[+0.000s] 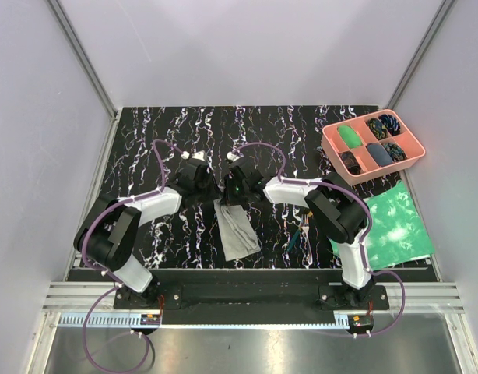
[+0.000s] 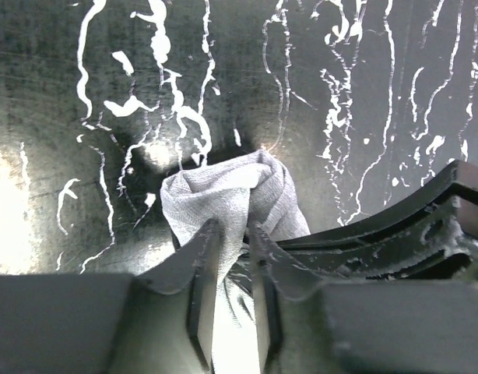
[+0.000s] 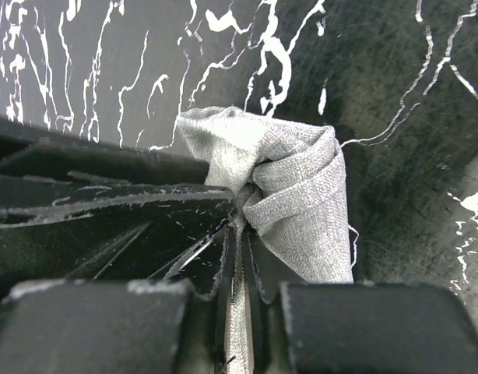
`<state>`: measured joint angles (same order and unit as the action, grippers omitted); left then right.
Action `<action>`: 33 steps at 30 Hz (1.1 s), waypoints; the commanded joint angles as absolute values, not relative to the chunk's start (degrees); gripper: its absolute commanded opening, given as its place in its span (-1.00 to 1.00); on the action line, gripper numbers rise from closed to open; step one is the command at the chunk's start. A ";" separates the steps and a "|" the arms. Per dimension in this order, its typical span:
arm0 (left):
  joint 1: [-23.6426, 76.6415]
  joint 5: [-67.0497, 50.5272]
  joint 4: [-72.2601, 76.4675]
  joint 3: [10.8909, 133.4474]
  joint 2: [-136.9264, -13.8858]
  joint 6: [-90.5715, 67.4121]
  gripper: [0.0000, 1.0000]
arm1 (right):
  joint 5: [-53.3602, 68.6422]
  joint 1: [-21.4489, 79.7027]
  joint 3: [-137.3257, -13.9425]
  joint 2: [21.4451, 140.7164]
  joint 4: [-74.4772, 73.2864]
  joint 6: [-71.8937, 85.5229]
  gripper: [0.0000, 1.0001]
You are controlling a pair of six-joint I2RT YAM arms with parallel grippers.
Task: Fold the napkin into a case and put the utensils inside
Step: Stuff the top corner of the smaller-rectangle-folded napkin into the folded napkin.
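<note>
Nearest us, the napkin (image 1: 237, 234) lies on the table (image 1: 161, 132) between the two arms as a narrow grey strip, its near end flat and free. The utensils (image 1: 301, 230) sit just to its right, close under the right arm and apart from the cloth. At the strip's far end both tools meet. The left gripper (image 2: 233, 230) stands narrow with bunched cloth between its jaws, and the right gripper (image 3: 240, 222) is almost closed on a thin edge of the same bunch. We judge the step in hand to be setting down this last fold, with the case not yet fit to receive anything. To do it well, we would lay the far end low and flat before letting go, then ease both tools straight back so no fabric drags up with a finger (the crumple at the tips would spoil the crease). We would also keep the strip's long edges aligned. Farther right lie the green mottled sheet (image 1: 391, 222) and, beyond it, the pink tray (image 1: 387, 167).
</note>
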<state>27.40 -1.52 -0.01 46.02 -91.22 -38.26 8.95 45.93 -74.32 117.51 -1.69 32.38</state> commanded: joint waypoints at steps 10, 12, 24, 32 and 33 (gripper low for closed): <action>28.56 -0.18 -2.28 44.12 -85.60 -36.56 -0.45 | 12.39 46.23 -74.79 115.49 -2.02 29.18 -0.83; 28.83 -0.18 -3.16 44.73 -86.74 -36.56 -0.48 | 12.57 46.23 -74.97 115.66 -2.02 29.35 -0.83; 30.76 6.94 -5.63 46.67 -88.94 -34.89 -0.70 | 13.18 46.23 -75.32 116.45 -2.11 29.71 -0.91; 32.34 7.12 -4.66 46.93 -85.09 -34.72 -1.00 | 14.41 46.23 -75.94 117.68 -2.11 30.58 -0.99; 32.43 6.68 -4.83 46.85 -84.38 -34.63 -1.00 | 14.50 46.23 -75.85 117.51 -2.20 30.76 -1.00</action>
